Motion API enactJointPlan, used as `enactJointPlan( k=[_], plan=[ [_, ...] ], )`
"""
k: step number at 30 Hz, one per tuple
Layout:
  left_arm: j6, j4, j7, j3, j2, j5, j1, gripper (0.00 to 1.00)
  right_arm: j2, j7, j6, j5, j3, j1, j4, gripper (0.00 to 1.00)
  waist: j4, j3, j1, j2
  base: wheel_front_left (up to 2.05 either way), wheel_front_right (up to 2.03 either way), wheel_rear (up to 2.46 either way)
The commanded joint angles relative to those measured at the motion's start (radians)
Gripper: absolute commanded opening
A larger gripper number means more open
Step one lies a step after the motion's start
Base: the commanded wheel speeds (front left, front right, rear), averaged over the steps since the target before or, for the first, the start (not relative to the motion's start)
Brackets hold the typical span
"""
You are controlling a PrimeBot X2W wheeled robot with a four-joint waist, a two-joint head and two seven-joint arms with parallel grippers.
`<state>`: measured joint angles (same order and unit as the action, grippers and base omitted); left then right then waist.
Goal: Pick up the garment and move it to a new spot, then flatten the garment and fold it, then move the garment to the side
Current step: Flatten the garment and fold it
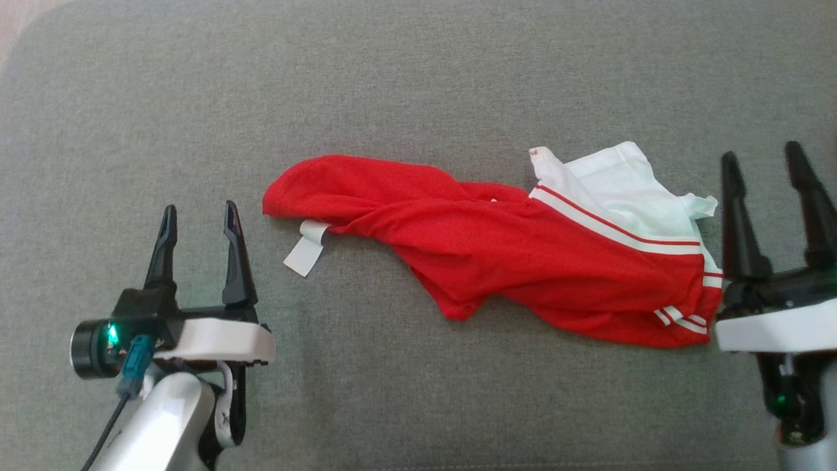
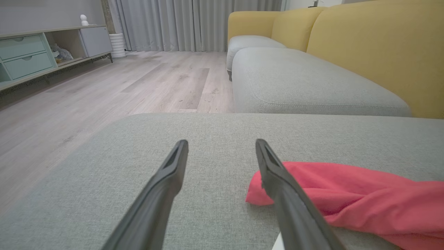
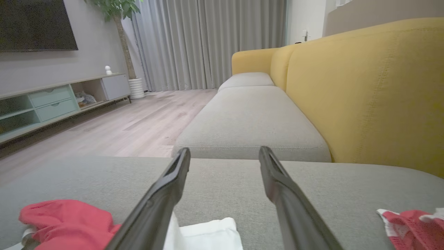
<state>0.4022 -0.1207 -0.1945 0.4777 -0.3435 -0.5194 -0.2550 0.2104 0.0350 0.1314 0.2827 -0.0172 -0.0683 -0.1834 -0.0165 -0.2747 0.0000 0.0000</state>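
garment bunched on grey cushion, both grippers open and empty

red garment (image 1: 523, 261) lies twisted on the grey cushion (image 1: 418, 78), from the middle to the right of the head view, long axis left to right. its far right end is white with red stripes. a white label (image 1: 307, 252) sticks out at the left end, flat on the cushion. it's too bunched to tell what kind of garment it is or where its edges run.

left gripper (image 1: 200, 207): near left, fingers spread, nothing between them. sits just left of the label, clear of the cloth.

right gripper (image 1: 762, 151): near right, fingers spread, also empty. its white body covers the garment's near right corner in the head view, so i can't tell if it touches there. the arm is cut off by the right edge.

left wrist view: red cloth sits partly behind one finger and runs off the right and bottom edges.

right wrist view: red cloth lower left, white cloth between the finger bases, a red-and-white bit lower right. all are cut by the bottom edge, and how they join is hidden.

beyond the cushion: yellow sofa (image 3: 364, 97) with grey seats, wood floor (image 3: 138, 121), low cabinet (image 3: 52, 100), grey curtains (image 3: 208, 41).
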Motion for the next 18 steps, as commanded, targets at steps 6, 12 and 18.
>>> enactJointPlan(
  k=[6, 12, 18],
  plan=[
    [0.005, 0.038, 0.015, -0.040, -0.042, -0.010, -0.014, 1.00, -0.019, -0.008, -0.001, -0.004, 0.044, 0.027, -0.070, 1.00, 0.009, 0.001, 0.0000, 0.0000, 0.00, 0.00, 0.00],
    [-0.028, 0.038, 0.064, -0.007, -0.050, -0.023, -0.015, 1.00, -0.023, -0.021, -0.001, 0.001, 0.047, 0.028, -0.075, 1.00, 0.016, -0.001, 0.0000, 0.0000, 0.00, 0.00, 0.00],
    [-0.111, -0.028, 0.169, 0.051, -0.035, -0.071, -0.052, 1.00, -0.027, -0.035, -0.001, 0.012, 0.048, 0.023, -0.077, 1.00, 0.030, -0.018, 0.0000, 0.0000, 0.00, 0.00, 0.00]
  ],
)
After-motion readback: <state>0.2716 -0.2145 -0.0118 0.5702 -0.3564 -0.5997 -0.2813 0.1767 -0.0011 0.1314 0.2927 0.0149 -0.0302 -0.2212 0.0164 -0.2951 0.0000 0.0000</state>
